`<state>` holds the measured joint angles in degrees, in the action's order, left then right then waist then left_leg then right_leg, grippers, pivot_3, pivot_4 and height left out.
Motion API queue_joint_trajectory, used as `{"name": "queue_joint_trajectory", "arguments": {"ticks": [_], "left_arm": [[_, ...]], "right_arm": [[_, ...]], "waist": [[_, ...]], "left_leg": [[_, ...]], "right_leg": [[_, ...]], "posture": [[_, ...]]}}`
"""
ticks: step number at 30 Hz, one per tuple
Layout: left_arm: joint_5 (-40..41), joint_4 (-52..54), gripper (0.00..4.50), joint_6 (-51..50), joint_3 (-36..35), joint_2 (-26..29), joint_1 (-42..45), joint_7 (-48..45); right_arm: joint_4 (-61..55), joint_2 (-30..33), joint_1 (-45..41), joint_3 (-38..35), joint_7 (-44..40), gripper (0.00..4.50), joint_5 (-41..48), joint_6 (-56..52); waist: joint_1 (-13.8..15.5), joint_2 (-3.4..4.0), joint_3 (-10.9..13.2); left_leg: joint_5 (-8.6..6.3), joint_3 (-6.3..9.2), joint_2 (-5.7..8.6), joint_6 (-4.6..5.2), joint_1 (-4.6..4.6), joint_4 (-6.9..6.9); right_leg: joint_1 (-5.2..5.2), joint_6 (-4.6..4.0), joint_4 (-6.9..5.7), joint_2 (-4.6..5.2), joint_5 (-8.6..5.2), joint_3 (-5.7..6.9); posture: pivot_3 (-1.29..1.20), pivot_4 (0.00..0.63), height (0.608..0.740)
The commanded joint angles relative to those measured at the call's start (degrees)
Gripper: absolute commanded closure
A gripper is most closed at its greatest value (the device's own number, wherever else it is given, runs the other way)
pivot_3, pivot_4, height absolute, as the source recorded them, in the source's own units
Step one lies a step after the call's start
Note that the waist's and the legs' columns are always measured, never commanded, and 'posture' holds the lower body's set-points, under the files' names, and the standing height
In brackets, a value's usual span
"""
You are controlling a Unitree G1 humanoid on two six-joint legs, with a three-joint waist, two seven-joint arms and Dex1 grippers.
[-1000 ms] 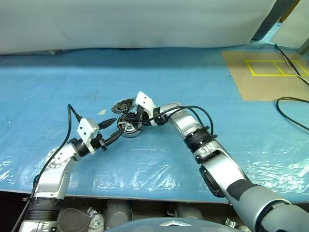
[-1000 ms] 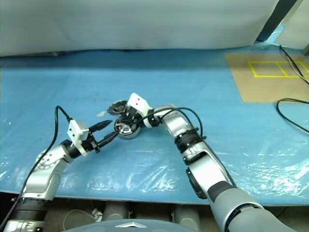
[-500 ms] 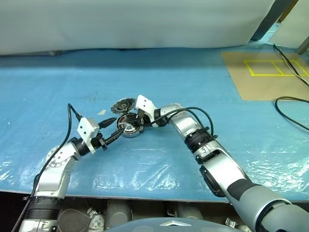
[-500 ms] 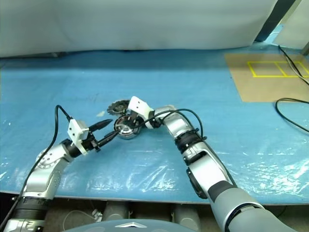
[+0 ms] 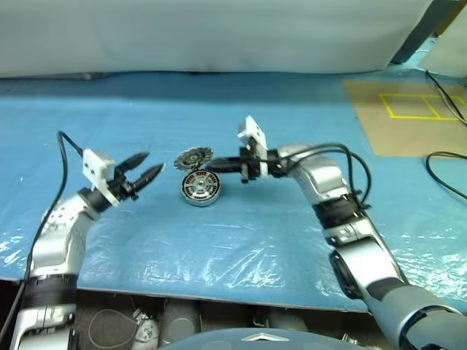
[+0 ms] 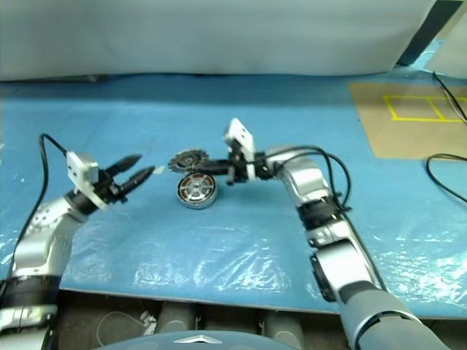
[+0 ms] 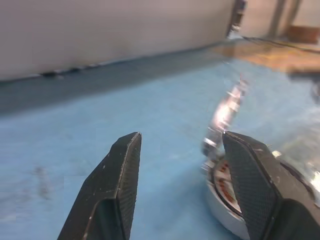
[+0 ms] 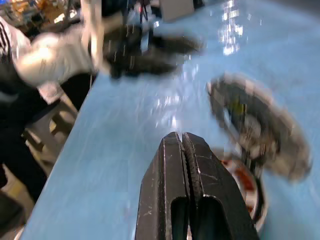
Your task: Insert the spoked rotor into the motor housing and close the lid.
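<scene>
The motor housing point(image 5: 191, 197), a short silver cylinder, stands on the blue sheet mid-table, and copper windings show inside it in the left wrist view. A silver hub with spokes on its top face looks like the spoked rotor point(image 5: 200, 187) seated inside. The toothed lid point(image 5: 193, 157) sits tilted just behind the housing, at its far rim. My left gripper point(image 5: 153, 162) hovers open and empty to the housing's left. My right gripper point(image 5: 212, 168) is shut on nothing. It points left and its tip hangs above the housing's right side, near the lid.
A crinkled blue plastic sheet point(image 5: 241, 240) covers the table up to its front edge. A brown board with yellow taped squares point(image 5: 408, 109) lies at the back right. Black cables point(image 5: 445, 157) trail beside it. A white backdrop closes off the far side.
Both grippers have drawn away from the housing. The left one went left and up, the right one lifted and pulled right. Housing and lid stay put. The view has shifted too.
</scene>
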<state>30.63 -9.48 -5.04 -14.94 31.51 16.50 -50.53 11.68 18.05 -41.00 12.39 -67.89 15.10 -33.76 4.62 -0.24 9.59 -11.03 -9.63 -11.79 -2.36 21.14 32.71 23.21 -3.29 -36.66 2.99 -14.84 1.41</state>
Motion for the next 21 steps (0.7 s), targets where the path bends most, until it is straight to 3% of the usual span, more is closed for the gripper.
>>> {"name": "queue_joint_trajectory", "arguments": {"ticks": [1,6,9,16,21], "left_arm": [[-0.3,-9.5,1.78,0.7,-0.6,0.6,8.8,-2.0],[-4.5,-29.3,1.78,4.5,2.1,-3.3,24.5,-5.2],[-6.7,-37.4,1.78,6.2,3.9,-5.6,30.4,-8.2],[-12.3,-47.8,1.78,9.2,8.0,-8.7,35.0,-14.6],[-13.5,-45.7,1.78,10.8,10.2,-11.3,34.9,-21.6]], "right_arm": [[-6.1,3.7,4.1,-0.4,0.7,4.47,0.8,-2.3],[-11.3,7.5,10.8,-0.8,4.8,4.47,0.3,-3.9],[-13.5,7.3,13.0,-2.3,12.2,4.47,-2.3,-2.7],[-22.1,7.2,18.6,-6.3,18.7,4.47,1.3,-7.6],[-23.8,6.4,20.2,-6.5,21.9,4.47,2.2,-9.0]], "waist": [[0.2,-0.01,0.0],[0.5,-0.03,0.0],[0.6,-0.05,0.0],[0.8,-0.10,0.1],[1.1,-0.14,0.1]], "left_leg": [[0.00,0.00,0.00,0.00,0.00,0.05],[0.01,0.01,0.10,0.00,-0.02,0.09],[0.01,0.02,0.14,-0.02,-0.01,0.05],[-0.03,0.23,0.32,-0.12,0.11,-0.11],[-0.05,0.78,0.39,-0.15,0.24,-0.09]], "right_leg": [[0.00,0.00,0.01,0.00,0.00,-0.02],[-0.02,0.13,0.04,0.01,0.08,-0.10],[-0.01,0.16,0.04,0.00,0.09,-0.09],[0.04,0.21,0.15,-0.02,0.10,0.00],[0.02,0.29,0.22,0.00,0.15,0.08]], "posture": [[0.00,0.150,0.740],[0.00,0.150,0.740],[0.00,0.150,0.740],[0.00,0.150,0.740],[0.00,0.150,0.740]]}}
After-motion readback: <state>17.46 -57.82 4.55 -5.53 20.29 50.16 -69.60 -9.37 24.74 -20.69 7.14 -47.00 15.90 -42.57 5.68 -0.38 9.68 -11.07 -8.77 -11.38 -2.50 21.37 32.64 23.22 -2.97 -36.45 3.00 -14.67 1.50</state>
